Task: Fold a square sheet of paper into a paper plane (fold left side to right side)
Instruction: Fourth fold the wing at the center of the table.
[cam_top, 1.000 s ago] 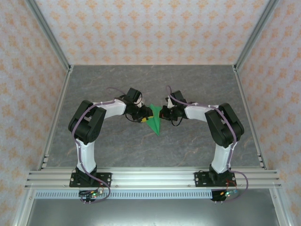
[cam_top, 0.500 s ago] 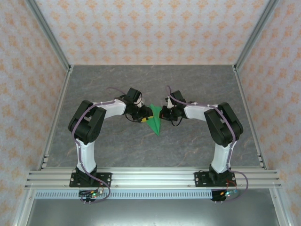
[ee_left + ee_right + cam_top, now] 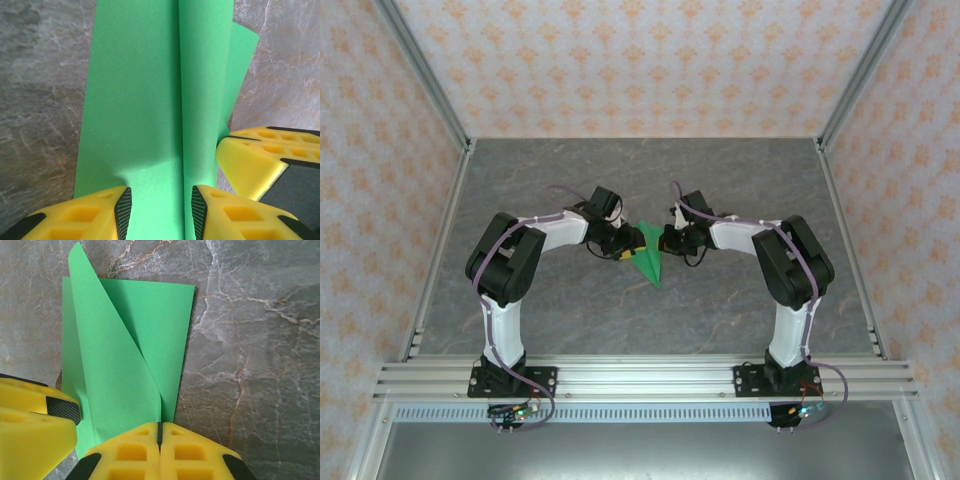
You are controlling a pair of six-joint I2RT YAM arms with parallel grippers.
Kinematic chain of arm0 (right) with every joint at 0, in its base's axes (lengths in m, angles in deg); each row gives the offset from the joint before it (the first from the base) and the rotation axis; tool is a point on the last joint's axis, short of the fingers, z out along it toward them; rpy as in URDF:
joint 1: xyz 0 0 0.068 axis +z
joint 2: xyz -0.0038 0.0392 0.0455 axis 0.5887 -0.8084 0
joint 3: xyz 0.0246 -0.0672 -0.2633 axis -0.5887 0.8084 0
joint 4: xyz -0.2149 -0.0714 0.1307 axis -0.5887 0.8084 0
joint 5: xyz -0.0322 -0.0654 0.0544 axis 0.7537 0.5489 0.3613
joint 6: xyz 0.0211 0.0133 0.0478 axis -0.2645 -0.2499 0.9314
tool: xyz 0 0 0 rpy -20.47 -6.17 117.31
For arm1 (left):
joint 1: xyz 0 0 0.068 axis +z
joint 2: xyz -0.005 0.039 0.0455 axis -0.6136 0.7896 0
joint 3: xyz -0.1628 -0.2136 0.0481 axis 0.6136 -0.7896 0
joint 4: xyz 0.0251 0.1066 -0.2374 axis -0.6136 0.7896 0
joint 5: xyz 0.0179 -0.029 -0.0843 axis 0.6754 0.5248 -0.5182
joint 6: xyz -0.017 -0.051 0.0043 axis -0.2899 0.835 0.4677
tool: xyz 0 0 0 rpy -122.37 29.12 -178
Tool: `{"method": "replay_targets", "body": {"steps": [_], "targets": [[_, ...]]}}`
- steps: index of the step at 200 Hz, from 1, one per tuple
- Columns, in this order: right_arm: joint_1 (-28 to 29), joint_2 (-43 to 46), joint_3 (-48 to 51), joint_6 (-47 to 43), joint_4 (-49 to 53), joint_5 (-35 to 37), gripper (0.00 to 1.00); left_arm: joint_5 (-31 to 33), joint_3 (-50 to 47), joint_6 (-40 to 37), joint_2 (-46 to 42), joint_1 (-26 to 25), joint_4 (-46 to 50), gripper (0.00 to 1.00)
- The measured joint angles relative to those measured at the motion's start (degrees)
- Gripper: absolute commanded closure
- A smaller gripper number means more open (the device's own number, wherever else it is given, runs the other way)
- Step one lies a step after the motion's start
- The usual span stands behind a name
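The green paper (image 3: 648,262) lies mid-table as a narrow dart-like shape with its point toward the near edge. In the left wrist view the paper (image 3: 150,100) shows a long centre crease and a raised flap on the right. My left gripper (image 3: 625,252) is open, and its fingertips (image 3: 161,205) straddle the crease. My right gripper (image 3: 661,243) is shut. Its closed tips (image 3: 159,432) meet the paper (image 3: 125,340) where a folded flap ends; whether they pinch a layer I cannot tell. The two grippers nearly touch.
The grey marbled tabletop (image 3: 740,190) is bounded by aluminium frame rails (image 3: 640,375) at the near edge and by patterned walls on the other sides. The right gripper's yellow finger (image 3: 260,160) sits close beside my left fingers.
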Motion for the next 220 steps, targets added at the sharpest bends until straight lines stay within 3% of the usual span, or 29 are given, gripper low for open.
{"method": "replay_targets", "body": {"steps": [78,131,220], "targets": [[0.9,-0.13,-0.9,-2.27,1.88,2.32,1.0,0.04,2.78,-2.32,-1.36,0.0,4.55,0.58],[1.01,-0.15,-1.16,-2.69,2.29,2.62,1.0,-1.84,8.04,-3.93,-2.38,0.0,5.68,0.82],[1.09,-0.2,-1.29,-3.15,2.49,2.8,1.0,-5.49,11.15,-3.82,5.9,0.0,5.27,0.85]]}}
